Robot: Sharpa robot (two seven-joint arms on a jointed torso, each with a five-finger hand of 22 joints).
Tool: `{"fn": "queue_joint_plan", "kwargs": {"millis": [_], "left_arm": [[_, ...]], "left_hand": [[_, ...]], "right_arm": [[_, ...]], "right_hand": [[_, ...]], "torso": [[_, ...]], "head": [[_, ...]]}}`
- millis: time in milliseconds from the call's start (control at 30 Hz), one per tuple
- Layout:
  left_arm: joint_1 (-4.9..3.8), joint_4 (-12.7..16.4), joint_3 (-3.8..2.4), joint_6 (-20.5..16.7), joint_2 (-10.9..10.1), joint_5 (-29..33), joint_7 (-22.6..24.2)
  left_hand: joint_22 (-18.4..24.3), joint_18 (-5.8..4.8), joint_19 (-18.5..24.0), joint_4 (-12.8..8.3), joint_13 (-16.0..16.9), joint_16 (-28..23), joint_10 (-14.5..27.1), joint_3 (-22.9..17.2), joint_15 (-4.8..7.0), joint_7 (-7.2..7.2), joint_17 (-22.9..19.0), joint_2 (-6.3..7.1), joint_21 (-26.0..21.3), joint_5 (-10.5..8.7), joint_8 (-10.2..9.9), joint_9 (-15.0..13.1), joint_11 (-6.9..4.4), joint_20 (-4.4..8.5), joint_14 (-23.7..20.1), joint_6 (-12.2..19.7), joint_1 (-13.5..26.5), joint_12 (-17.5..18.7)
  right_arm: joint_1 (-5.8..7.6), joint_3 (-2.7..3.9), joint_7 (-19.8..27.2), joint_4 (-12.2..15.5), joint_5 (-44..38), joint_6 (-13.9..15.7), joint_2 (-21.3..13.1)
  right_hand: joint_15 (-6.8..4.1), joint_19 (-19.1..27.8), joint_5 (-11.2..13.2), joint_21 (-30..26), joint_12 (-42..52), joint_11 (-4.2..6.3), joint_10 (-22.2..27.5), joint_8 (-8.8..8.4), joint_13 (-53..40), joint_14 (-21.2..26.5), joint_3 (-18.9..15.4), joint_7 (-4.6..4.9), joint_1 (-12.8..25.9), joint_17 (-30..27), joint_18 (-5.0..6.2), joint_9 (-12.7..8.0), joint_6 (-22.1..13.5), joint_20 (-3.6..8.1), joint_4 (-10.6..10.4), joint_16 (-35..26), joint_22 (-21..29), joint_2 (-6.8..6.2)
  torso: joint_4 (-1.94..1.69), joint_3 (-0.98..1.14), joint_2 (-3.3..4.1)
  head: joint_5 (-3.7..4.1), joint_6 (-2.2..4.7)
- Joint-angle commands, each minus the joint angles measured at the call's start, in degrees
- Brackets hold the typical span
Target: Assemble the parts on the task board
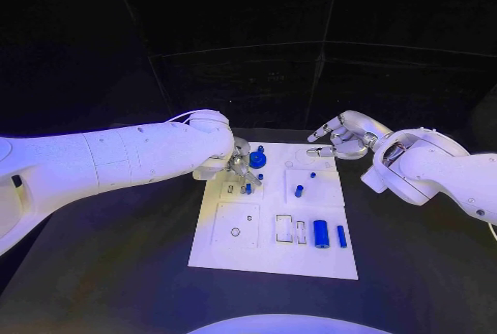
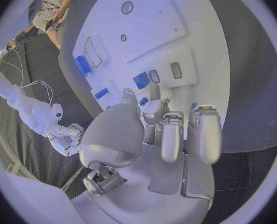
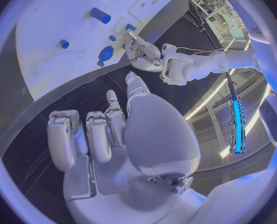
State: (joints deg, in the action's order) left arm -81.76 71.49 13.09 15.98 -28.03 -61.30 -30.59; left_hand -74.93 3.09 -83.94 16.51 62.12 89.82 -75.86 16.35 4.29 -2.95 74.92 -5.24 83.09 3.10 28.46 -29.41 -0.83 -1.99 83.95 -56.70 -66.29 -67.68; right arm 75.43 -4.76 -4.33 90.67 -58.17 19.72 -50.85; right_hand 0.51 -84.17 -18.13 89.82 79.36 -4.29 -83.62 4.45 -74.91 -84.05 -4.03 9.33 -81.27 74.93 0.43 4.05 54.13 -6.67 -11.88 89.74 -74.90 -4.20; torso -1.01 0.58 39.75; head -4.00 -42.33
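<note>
**A:** What do you have on the head view?

**B:** I see the flat white rectangular task board (image 1: 272,256) in the middle of the frame on the black table (image 1: 93,276). My left hand (image 1: 236,164) sits over the board's upper left corner, fingers pointing down among the small blue parts there.

**A:** Is it grasping anything?

**B:** I cannot tell. In the left wrist view the fingers (image 2: 171,134) reach down toward the board beside a small blue peg (image 2: 143,101), but I cannot see contact. A round blue disc-shaped part (image 1: 257,160) lies just beside the hand in the head view, near the board's top edge.

**A:** And the right hand?

**B:** My right hand (image 1: 333,141) is in the upper right of the head frame, beyond the board's top right corner. In the right wrist view its fingers (image 3: 101,134) are apart with nothing in them, so it is released and idle.

**A:** Where are the other parts?

**B:** A short upright blue peg (image 1: 298,191) stands in the board's middle, with a smaller blue stud (image 1: 313,174) above it. In the lower right of the board a thick blue cylinder (image 1: 321,234) lies flat, with a thin blue rod (image 1: 342,236) just beside it on the right. To their left is a rectangular outlined slot (image 1: 284,229), and further left a small round hole (image 1: 235,232).
</note>
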Motion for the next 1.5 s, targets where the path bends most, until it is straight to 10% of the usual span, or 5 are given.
{"fn": "queue_joint_plan", "kwargs": {"millis": [33,967,1500], "left_arm": [[0.01,-0.10,-0.05,2.54,0.18,-0.58,-0.63],[0.16,0.62,-0.05,2.09,0.66,-0.22,-0.56],[0.17,0.90,-0.06,2.05,0.63,1.15,-0.54]], "left_hand": [[-1.45,-0.43,-1.32,-0.40,0.06,0.18,0.00,-0.13,0.30,-0.05,15.08,-0.28,0.05,-0.28,0.43,-0.16,-0.25,0.36,6.05,0.51,-0.35,-0.35],[-0.08,-0.14,-0.75,-1.13,0.22,0.18,-0.06,-1.25,0.34,0.01,15.08,-1.52,-0.75,-0.24,1.33,-1.79,-0.31,0.39,6.05,1.21,-2.49,-0.49],[0.32,-0.04,-0.57,-5.01,-0.01,0.18,0.10,-6.18,0.52,0.22,15.08,-3.91,-1.14,-0.21,2.06,-3.86,-0.53,0.53,6.05,2.28,-8.41,-0.19]], "right_arm": [[0.13,0.05,-0.19,0.00,-0.20,-0.52,0.12],[0.13,0.04,-0.90,-1.22,-0.59,-1.18,0.87],[0.12,0.04,-1.09,-1.61,-0.61,-1.48,1.10]], "right_hand": [[-0.37,-5.83,-0.24,0.18,-0.21,-0.03,0.39,0.25,-6.41,-5.95,-0.35,-0.06,0.45,15.07,-0.43,-0.02,-0.15,0.35,-0.09,0.26,-15.10,0.16],[-0.41,-5.83,-0.74,0.18,-0.60,0.02,0.63,0.32,-6.10,-5.95,-0.41,-0.09,-0.03,15.07,-0.43,0.01,-0.09,0.38,0.11,0.26,-15.10,0.51],[-0.41,-5.83,-0.82,0.18,-0.62,0.03,0.65,0.32,-6.09,-5.95,-0.42,-0.09,-0.12,15.07,-0.43,0.01,-0.10,0.39,0.15,0.26,-15.10,0.56]], "torso": [[-0.03,-0.02,0.00],[-0.02,0.01,-0.01],[-0.04,0.01,-0.02]], "head": [[0.07,-0.11],[-0.29,-0.75],[-0.31,-1.22]]}}
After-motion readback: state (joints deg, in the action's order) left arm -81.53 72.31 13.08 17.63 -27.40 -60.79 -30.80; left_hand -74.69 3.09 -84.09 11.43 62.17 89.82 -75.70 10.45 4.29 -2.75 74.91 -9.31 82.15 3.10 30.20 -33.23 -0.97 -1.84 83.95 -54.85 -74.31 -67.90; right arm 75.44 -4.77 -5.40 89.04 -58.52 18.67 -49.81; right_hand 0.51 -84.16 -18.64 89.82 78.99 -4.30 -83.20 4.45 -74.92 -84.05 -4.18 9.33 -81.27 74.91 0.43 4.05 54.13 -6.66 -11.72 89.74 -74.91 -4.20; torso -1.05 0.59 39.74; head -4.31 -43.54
